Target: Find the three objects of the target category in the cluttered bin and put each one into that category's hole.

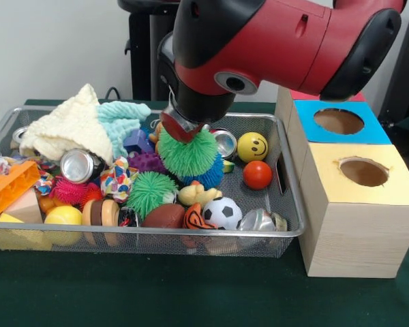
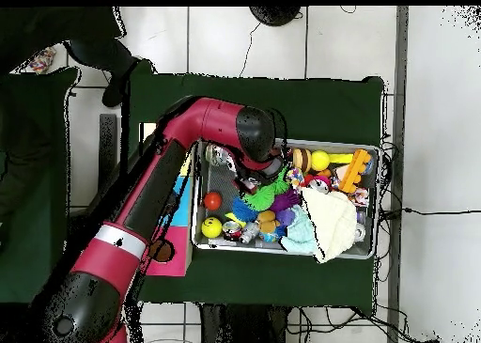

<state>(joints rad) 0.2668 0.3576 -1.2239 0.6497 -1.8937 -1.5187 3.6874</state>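
Note:
My gripper [image 1: 181, 128] hangs over the middle of the wire bin [image 1: 291, 199], shut on a green spiky ball [image 1: 188, 154]. The ball is held just above a blue spiky ball [image 1: 209, 177], and its fringe hides the fingertips. In the overhead view the gripper [image 2: 250, 182] sits under the arm's wrist, with the green ball [image 2: 262, 194] poking out beside it. A second green spiky ball [image 1: 150, 192] lies in the bin nearer the front. To the right of the bin stand wooden boxes, one with a blue-topped hole [image 1: 339, 121] and one with a yellow-topped hole [image 1: 363, 172].
The bin also holds a yellow smiley ball [image 1: 252, 146], a red ball [image 1: 257, 175], a soccer ball [image 1: 222, 212], a brown football [image 1: 163, 216], a can [image 1: 80, 165], a cream cloth [image 1: 71, 129], a teal cloth [image 1: 123, 119] and an orange brick [image 1: 10, 187]. A person [image 2: 89, 38] stands beyond the table's corner.

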